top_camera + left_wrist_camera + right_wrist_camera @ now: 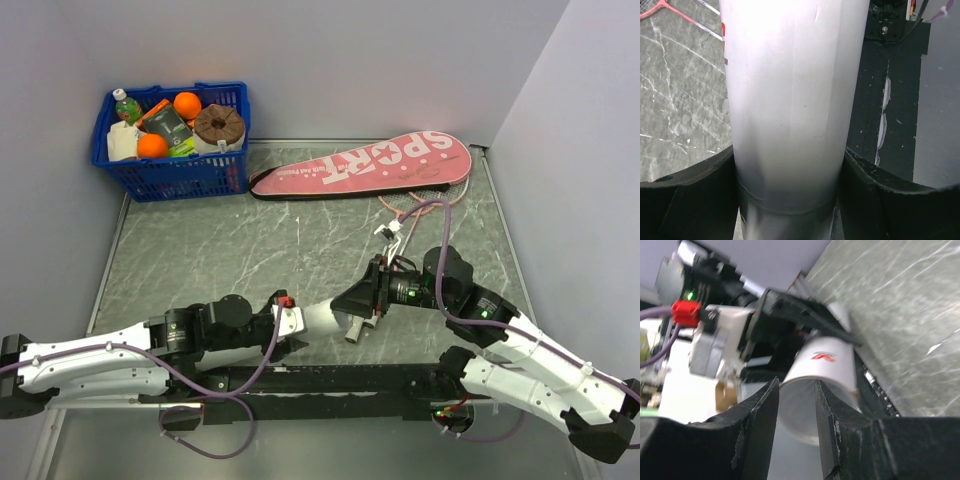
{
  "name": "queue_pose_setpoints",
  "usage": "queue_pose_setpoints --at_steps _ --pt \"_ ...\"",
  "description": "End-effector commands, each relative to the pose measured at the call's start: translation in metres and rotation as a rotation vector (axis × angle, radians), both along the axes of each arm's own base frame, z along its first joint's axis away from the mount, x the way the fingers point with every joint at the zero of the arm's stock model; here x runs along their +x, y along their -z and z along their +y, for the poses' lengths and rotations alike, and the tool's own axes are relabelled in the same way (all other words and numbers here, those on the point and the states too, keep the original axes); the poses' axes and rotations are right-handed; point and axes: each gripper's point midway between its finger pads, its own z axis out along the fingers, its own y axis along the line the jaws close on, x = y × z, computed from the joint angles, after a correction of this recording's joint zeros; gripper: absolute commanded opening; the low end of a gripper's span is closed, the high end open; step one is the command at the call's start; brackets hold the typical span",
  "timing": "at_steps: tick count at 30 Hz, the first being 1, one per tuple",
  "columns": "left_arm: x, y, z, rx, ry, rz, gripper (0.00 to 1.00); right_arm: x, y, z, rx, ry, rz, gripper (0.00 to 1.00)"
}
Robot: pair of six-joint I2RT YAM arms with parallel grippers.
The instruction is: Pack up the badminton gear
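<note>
White tube (320,318) clamped in left jaws, right jaws parted at its open mouth, oranges (187,104) in blue basket (170,178)

Marbled table (250,240): blue basket (170,178), pink case (370,165), rackets (415,200)

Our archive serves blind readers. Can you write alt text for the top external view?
Two robot arms meet near the table's front edge: the left gripper clamps a white tube, the right gripper sits at its end. Behind lie a pink case partly over rackets and a blue basket.
</note>
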Motion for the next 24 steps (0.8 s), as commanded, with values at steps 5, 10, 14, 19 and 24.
queue_pose_setpoints --at_steps 5,10,14,19,24 --pt "-0.004 -0.074 -0.015 -0.291 0.027 -0.051 0.01 0.020 0.023 -0.006 -0.026 0.148 0.032 0.44" --pt "-0.004 -0.083 -0.011 -0.326 0.020 -0.063 0.01 0.019 0.031 -0.011 -0.012 0.168 0.046 0.44" --pt "0.001 -0.084 -0.008 -0.332 -0.007 -0.070 0.01 0.018 0.032 -0.017 0.013 0.198 0.049 0.45" --pt "0.001 -0.081 -0.010 -0.320 -0.009 -0.067 0.01 0.012 0.030 -0.022 0.047 0.192 0.040 0.46" --pt "0.006 -0.081 -0.009 -0.319 -0.032 -0.074 0.01 0.005 0.036 -0.014 -0.001 0.123 0.056 0.41"
